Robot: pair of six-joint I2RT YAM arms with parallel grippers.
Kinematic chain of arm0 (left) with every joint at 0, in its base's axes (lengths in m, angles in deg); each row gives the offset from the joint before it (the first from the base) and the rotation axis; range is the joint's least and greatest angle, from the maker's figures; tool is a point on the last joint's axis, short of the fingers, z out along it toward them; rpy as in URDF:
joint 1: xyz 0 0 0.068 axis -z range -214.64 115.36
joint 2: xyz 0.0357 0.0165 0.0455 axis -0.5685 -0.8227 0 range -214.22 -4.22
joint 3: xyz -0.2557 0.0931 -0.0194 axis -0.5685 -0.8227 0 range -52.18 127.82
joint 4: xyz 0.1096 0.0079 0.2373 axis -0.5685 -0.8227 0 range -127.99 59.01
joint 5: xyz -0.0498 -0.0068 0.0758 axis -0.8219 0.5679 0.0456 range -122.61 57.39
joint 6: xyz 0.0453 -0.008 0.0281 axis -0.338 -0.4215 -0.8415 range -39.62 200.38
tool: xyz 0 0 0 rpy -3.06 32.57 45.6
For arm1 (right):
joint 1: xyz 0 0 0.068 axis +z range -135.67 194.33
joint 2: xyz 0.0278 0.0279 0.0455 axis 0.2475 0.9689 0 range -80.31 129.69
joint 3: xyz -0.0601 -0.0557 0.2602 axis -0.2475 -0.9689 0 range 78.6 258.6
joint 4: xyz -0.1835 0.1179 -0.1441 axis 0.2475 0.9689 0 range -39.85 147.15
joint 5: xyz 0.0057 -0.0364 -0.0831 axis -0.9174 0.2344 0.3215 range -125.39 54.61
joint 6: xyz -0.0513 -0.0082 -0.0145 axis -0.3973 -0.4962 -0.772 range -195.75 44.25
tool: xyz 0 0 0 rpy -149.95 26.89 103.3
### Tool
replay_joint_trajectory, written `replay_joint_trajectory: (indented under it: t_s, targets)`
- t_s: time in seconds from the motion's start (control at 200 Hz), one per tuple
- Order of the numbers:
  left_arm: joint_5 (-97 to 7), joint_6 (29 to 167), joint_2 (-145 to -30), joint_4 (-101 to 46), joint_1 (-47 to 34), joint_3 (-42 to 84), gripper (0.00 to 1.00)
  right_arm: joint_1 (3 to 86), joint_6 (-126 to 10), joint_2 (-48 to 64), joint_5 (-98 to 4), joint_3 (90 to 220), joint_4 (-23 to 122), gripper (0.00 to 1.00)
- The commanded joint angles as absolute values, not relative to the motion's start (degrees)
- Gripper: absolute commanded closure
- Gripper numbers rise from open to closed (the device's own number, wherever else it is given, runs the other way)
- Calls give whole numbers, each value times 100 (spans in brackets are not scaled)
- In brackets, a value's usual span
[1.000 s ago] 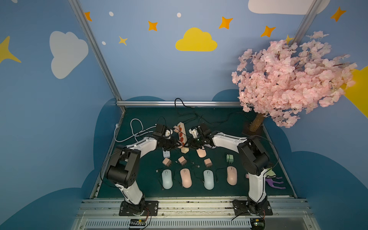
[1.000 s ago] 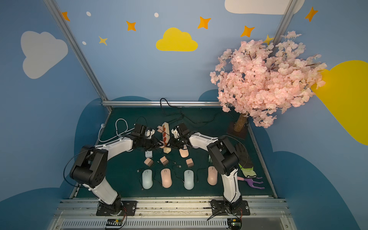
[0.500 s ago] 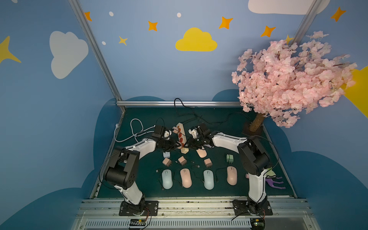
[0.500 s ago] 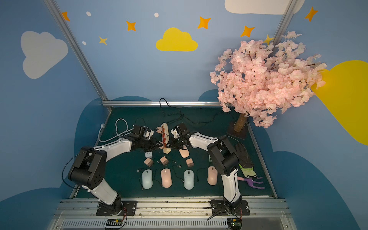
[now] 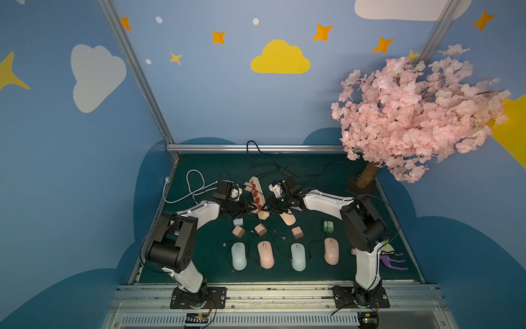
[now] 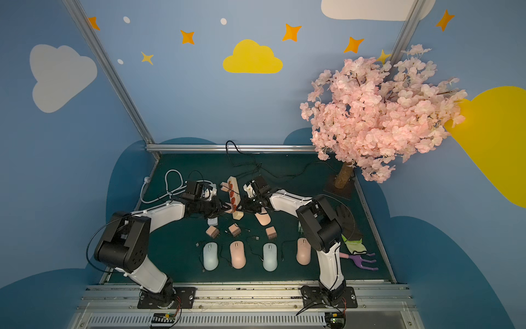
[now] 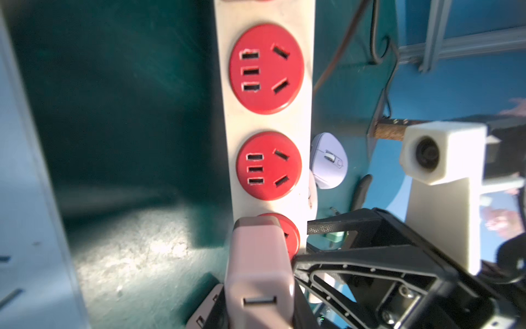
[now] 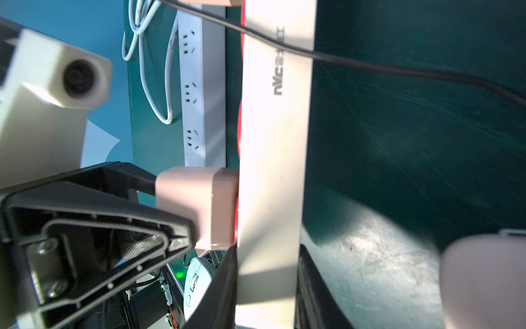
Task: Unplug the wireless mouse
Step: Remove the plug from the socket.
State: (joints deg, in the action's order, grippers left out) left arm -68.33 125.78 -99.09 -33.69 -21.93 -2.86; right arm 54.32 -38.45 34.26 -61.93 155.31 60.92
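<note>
Pink charging adapter (image 8: pixel 196 205): sits between my left fingers with its front against the end red socket (image 7: pixel 293 236) of the cream power strip (image 8: pixel 273 142). No prongs show, so I judge it still seated.
Left gripper (image 8: pixel 168 208): closed on the adapter, one finger on each side of it.
Right gripper (image 8: pixel 267 270): pinched across the end of the strip, directly opposite my left fingertips, bracing it.
Change: a slight shift. Compared with the top views of a moment ago, my right arm is about where it was, my left arm and the strip's far end have shifted a little to the left, and the adapter has not backed off the socket.
Meaning: both holds are set, but the pull has not started or has not yet taken effect, so the unplugging is all still to do.
Next: I would draw my left fingers straight back from the socket face while my right fingers keep the strip from following.
Risk: a skewed pull could bind the prongs or drag the strip out of my right pinch.
Nearby: a pink mouse (image 5: pixel 287 219) lies just on the near side of my right fingers. A black cable (image 8: pixel 370 65) crosses the strip farther along, and I cannot tell what it joins.
</note>
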Motion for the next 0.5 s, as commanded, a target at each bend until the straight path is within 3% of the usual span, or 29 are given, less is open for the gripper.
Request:
replay_joint_trajectory:
  t_s: [0.0, 0.11, 0.18, 0.355, 0.491]
  targets:
    - [-7308, 12828, -9682, -2596, -2235, -55, 96, 5336, -3999, 3507, -5586, 15522, 6668, 100]
    - [-5866, 11510, -9532, -4760, -1761, 843, 96, 5343, -4041, 3492, -5536, 15542, 6750, 100]
    - [-5229, 11136, -9528, -5409, -1592, 1212, 96, 5338, -4060, 3482, -5490, 15544, 6790, 100]
    - [-6424, 11882, -9411, -4163, -2172, 527, 96, 5336, -4049, 3471, -5490, 15535, 6791, 100]
    - [-6431, 11751, -9358, -4265, -2138, 524, 96, 5344, -4072, 3483, -5564, 15586, 6782, 100]
